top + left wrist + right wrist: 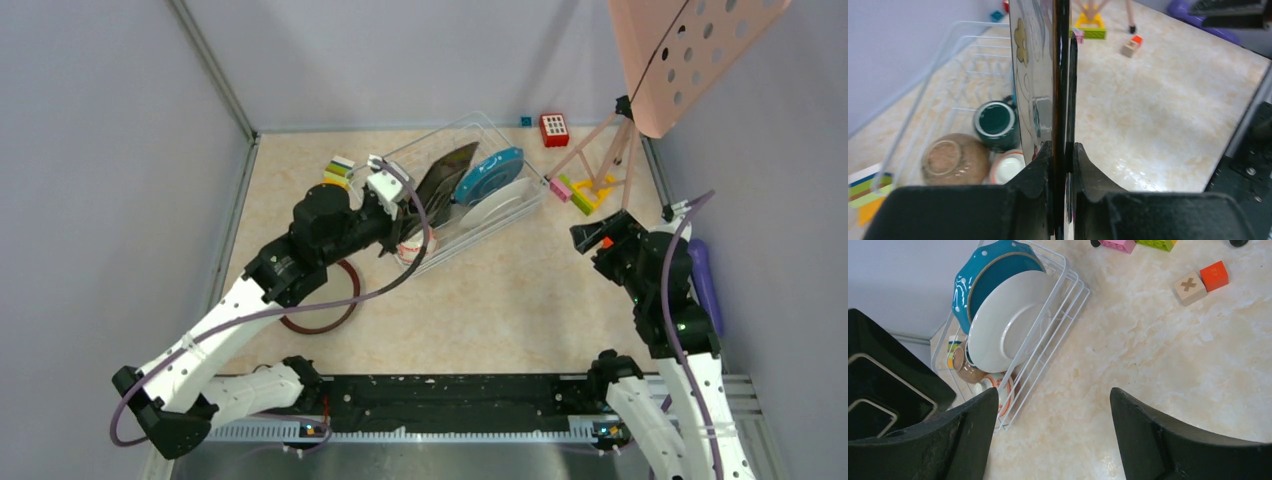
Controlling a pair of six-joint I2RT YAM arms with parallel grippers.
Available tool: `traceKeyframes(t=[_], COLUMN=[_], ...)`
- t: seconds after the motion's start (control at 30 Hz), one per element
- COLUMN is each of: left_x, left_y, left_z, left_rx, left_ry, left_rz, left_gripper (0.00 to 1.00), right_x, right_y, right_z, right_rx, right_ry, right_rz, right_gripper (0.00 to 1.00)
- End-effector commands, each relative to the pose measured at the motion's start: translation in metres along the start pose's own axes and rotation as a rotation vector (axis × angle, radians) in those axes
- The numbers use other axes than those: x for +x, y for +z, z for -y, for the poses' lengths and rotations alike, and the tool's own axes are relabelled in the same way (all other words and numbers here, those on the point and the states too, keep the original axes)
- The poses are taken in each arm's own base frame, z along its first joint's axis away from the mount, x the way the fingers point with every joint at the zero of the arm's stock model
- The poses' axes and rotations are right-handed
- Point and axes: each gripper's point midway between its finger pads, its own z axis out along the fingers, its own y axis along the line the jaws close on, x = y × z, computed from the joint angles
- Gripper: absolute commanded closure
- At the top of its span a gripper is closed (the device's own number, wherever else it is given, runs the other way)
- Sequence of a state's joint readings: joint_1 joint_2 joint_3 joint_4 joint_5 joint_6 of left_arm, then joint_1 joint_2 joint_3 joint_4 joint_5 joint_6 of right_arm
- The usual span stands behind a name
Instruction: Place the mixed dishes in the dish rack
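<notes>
My left gripper (405, 212) is shut on the black square plate (445, 170) and holds it upright on edge high above the dish rack (478, 122). In the left wrist view the plate (1060, 75) runs edge-on between the fingers (1040, 165). The blue dotted plate (488, 172) and the white plate (497, 205) stand in the slots. The brown bowl (954, 160), green mug (995, 122) and orange-and-white bowl (1008, 169) sit in the rack's end. The dark red-rimmed plate (322, 326) lies on the table under my left arm. My right gripper (590, 238) is open and empty over bare table (1053, 400).
Toy blocks (580, 190) lie by the legs of a stand carrying a pink perforated panel (690, 50) at the back right. A red keypad toy (554, 129) sits behind the rack. More blocks (340, 172) lie left of the rack. A purple object (703, 280) lies along the right wall.
</notes>
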State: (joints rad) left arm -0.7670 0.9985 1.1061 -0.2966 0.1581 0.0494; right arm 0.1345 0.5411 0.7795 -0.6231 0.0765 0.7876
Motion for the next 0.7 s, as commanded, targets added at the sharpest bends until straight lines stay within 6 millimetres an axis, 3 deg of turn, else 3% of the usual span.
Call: traceKeyframes(t=[0.0,0.17,0.37,0.67], left_x=[-0.155,-0.169,-0.178,-0.165], left_y=[-0.041,-0.020,0.015,0.080], left_z=[-0.042,-0.066,-0.085,-0.112], left_rx=[-0.203,-0.243,-0.143,-0.056], left_ry=[0.120,0.179,0.197,0.206], left_rz=[0.381,0.316,0.281,0.173], left_gripper=[1.00,1.00,1.00,1.00], right_x=[-0.014,-0.014,-0.011,-0.010], right_y=[-0.005,-0.003,-0.002,0.001], right_z=[-0.024,-0.027,-0.031,-0.031], right_rx=[-0.065,-0.067,-0.079,-0.079], right_ry=[0.004,0.004,0.017,0.040], right_rz=[0.008,-0.008,-0.028,-0.029], right_gripper=[0.20,0.20,0.20,0.21])
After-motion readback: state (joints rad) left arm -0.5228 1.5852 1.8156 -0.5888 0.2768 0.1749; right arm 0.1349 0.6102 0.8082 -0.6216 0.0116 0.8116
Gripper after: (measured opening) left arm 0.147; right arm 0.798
